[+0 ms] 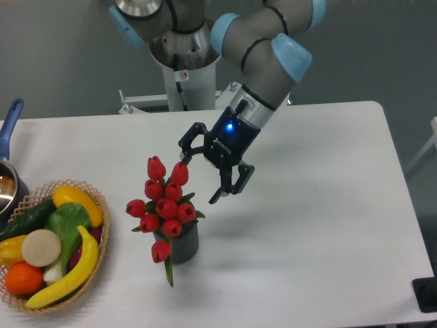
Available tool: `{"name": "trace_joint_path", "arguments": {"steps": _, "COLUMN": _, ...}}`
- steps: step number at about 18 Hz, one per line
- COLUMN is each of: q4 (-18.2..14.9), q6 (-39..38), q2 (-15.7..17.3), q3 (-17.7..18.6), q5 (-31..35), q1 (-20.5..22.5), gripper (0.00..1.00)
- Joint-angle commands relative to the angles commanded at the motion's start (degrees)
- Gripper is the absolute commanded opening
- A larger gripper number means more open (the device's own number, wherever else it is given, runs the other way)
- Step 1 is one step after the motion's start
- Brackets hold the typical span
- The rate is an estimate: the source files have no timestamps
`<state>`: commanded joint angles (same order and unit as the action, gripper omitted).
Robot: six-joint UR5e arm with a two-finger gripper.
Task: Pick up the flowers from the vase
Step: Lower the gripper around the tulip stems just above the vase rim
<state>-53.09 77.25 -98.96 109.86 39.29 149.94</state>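
The flowers (162, 205), a bunch of red tulip buds with green leaves, stand in the small dark grey vase (184, 246) left of the table's middle. One bud droops over the vase's front. My gripper (199, 178) is open and tilted down to the left, just above and to the right of the bunch. One fingertip (184, 158) is next to the topmost right bud; the other (215, 198) hangs to the right of the bunch. Nothing is between the fingers.
A wicker basket (95, 198) with bananas, an orange, a cucumber and other fruit and vegetables stands at the front left. A blue-handled pot (10, 130) sits at the left edge. The white table's (321, 205) right edge lies far right.
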Motion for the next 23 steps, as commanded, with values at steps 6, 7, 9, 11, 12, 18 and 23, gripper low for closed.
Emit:
{"name": "trace_joint_path", "arguments": {"steps": 6, "q4": 0.1, "q6": 0.8, "q2": -1.9, "q3": -0.9, "q5": 0.3, "q1": -1.6, "gripper": 1.0}}
{"name": "trace_joint_path", "arguments": {"steps": 7, "q4": 0.3, "q6": 0.8, "q2": -2.0, "q3": -0.9, "q5": 0.3, "q1": -1.8, "gripper": 1.0}}
{"name": "trace_joint_path", "arguments": {"steps": 9, "q4": 1.0, "q6": 0.8, "q2": -2.2, "q3": -0.9, "q5": 0.4, "q1": -2.4, "gripper": 1.0}}
{"name": "trace_joint_path", "arguments": {"steps": 11, "q4": 1.1, "q6": 0.8, "q2": -2.9, "q3": -1.2, "q5": 0.3, "q1": -2.5, "gripper": 1.0}}
{"name": "trace_joint_path", "arguments": {"steps": 12, "q4": 1.4, "q6": 0.8, "q2": -3.3, "q3": -1.6, "q5": 0.3, "q1": -2.9, "gripper": 1.0}}
{"name": "trace_joint_path", "arguments": {"steps": 18, "q4": 2.1, "q6": 0.5, "q2": -4.0, "q3": -2.4, "q5": 0.4, "q1": -3.2, "gripper": 1.0}}
{"name": "trace_joint_path", "arguments": {"steps": 23, "q4": 2.1, "q6": 0.4, "q2": -4.7, "q3": -2.6, "q5": 0.6, "q1": -3.7, "gripper": 1.0}}
